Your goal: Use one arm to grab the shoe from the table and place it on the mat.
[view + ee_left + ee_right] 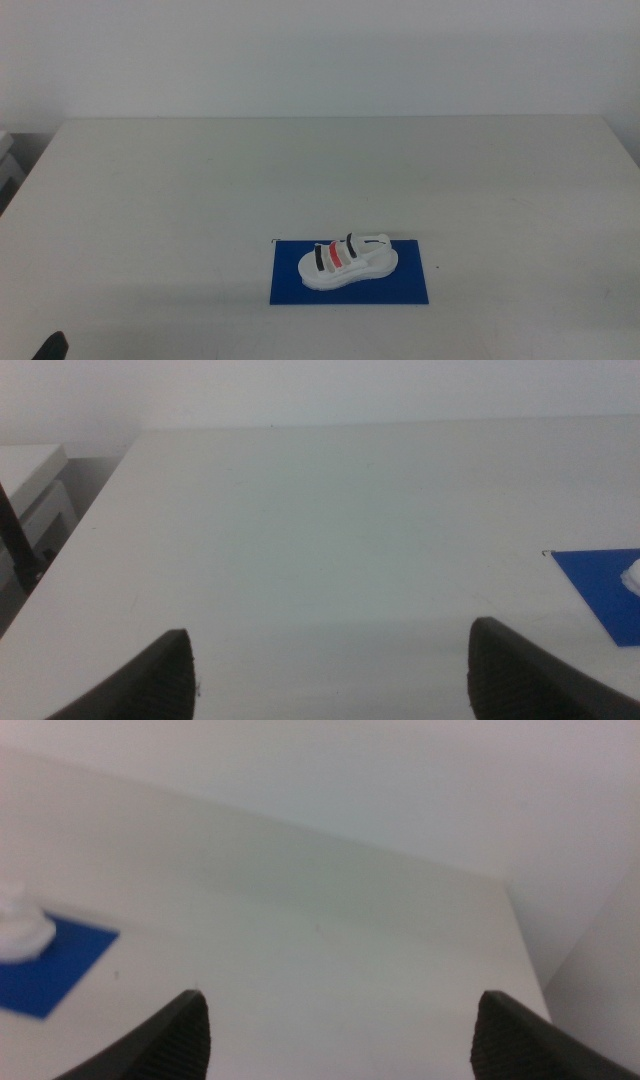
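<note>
The white shoe (348, 261) with two black straps and a red one lies on the dark blue mat (415, 283) on the white table (200, 190), near the front middle. A corner of the mat (600, 585) and a bit of the shoe (633, 576) show in the left wrist view. The mat (45, 970) and the shoe's end (20, 932) show in the right wrist view. My left gripper (330, 670) is open and empty, back near the table's front left; its tip shows in the middle view (50, 347). My right gripper (340, 1035) is open and empty, out of the middle view.
A white and grey object (8, 165) stands past the table's left edge, also in the left wrist view (35, 500). A plain white wall (320, 50) rises behind the table's far edge.
</note>
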`<act>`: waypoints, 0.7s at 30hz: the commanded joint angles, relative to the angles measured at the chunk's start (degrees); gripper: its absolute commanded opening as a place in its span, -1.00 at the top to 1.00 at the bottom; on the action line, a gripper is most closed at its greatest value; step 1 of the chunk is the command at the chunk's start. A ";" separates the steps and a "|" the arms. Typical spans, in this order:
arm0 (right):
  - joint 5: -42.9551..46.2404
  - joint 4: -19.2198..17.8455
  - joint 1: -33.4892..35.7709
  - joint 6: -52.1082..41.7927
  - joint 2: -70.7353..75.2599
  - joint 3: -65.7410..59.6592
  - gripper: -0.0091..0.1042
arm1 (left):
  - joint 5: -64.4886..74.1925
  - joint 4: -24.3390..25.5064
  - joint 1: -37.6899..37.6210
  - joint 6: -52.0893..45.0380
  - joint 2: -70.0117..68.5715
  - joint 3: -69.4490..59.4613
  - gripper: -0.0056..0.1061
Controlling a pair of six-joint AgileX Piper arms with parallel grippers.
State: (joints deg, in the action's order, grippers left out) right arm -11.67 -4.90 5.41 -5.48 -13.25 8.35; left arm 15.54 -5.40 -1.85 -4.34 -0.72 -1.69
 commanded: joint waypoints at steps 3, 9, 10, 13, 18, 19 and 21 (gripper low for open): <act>4.80 -0.33 -0.37 -0.11 3.63 -2.70 -0.35 | -4.60 -0.44 -0.16 0.24 -0.78 -0.40 -0.78; 4.80 1.53 -0.37 -0.11 12.08 -7.43 -0.35 | -4.60 -0.44 -0.16 0.24 -0.78 -0.40 -0.78; 4.80 1.53 -0.37 -0.11 13.42 -8.03 -0.35 | -4.60 -0.44 -0.16 0.24 -0.78 -0.40 -0.78; 5.47 1.47 -0.37 -0.11 15.38 -9.56 -0.35 | -4.60 -0.44 -0.16 0.24 -0.78 -0.40 -0.78; 5.88 1.82 -0.37 -0.11 15.37 -10.31 -0.35 | -4.60 -0.44 -0.23 0.26 -0.74 -0.40 -0.78; 5.88 2.36 -0.37 -0.11 15.37 -10.31 -0.35 | -4.60 -0.44 -0.23 0.26 -0.74 -0.40 -0.78; 5.88 4.45 -0.37 -0.11 15.37 -10.31 -0.35 | -4.60 -0.44 -0.23 0.26 -0.74 -0.40 -0.78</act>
State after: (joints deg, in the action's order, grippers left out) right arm -10.36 -1.61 5.41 -5.43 0.59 -1.62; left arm 15.54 -5.40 -1.85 -4.39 -0.72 -1.69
